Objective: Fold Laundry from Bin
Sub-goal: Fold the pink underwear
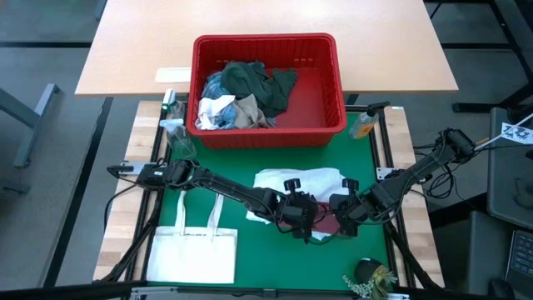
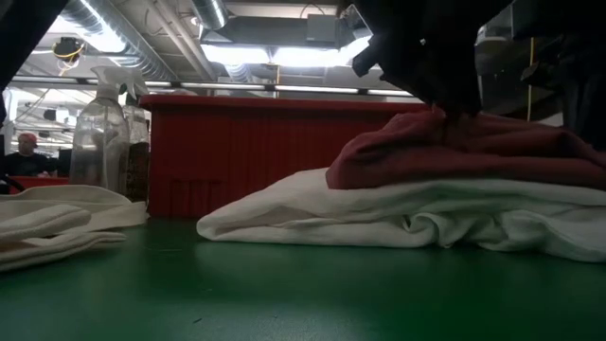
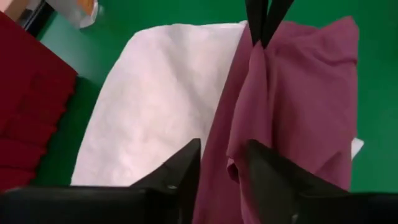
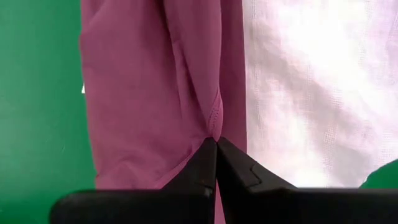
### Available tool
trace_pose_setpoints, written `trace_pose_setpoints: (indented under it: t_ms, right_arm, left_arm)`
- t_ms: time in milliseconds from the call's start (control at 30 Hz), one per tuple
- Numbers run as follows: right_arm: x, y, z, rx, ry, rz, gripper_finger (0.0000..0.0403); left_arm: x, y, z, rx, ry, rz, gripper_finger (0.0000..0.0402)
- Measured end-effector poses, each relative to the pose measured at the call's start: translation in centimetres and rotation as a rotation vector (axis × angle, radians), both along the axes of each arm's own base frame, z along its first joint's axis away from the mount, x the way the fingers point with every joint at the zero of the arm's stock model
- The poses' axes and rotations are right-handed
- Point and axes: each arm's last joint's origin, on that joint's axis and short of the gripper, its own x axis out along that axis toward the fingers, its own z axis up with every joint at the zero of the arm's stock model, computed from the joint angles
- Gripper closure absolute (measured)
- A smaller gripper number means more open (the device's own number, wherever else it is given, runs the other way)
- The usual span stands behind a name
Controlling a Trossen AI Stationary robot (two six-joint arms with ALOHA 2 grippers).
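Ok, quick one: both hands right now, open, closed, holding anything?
Left hand: open, fingers apart over the maroon garment, a fold between them, not gripped.
Right hand: closed, pinching the maroon garment's edge.

I work in what looks like a lab or an industrial test hall, not a home. Over me run exposed ducts (image 2: pixel 275 33) and long strip lights (image 2: pixel 104 24) on a bare ceiling. My bench is a green mat (image 1: pixel 200 187) on a wooden frame, with black cables (image 1: pixel 125 250) trailing off its edges onto a grey floor (image 1: pixel 42 167). A plain light-wood table (image 1: pixel 266 21) stands behind it, and a person (image 2: pixel 24 152) sits far back in the hall.
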Motion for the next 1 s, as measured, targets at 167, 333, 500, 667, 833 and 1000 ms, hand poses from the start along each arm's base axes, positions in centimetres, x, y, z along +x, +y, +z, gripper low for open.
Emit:
trace_pose_setpoints:
  t_ms: [167,333,500,667,833,1000]
  right_arm:
    - [0.0,0.0,0.0,-0.001,0.001,0.001,0.0396]
    - [0.0,0.0,0.0,-0.001,0.001,0.001,0.0396]
    - [0.0,0.0,0.0,-0.003,0.005,0.001,0.0396]
    - [-0.1,0.0,0.0,-0.004,0.006,0.002,0.0396]
    - [-0.1,0.0,0.0,-0.004,0.006,0.001,0.0396]
    - [-0.1,0.0,0.0,-0.003,0.006,0.001,0.0396]
  left_arm:
    - [-0.2,-0.1,0.6,-0.048,0.002,-0.028,0.0242]
    - [-1.0,0.0,3.4,-0.191,-0.063,0.015,0.0232]
    - [-1.8,-0.9,4.0,-0.351,-0.019,-0.042,0.0235]
    - [-3.1,-3.1,2.5,-0.376,0.121,-0.109,0.0244]
    - [-3.8,-3.9,0.8,-0.255,0.138,-0.055,0.0252]
    - [-4.3,-4.0,-0.7,-0.183,0.157,-0.021,0.0255]
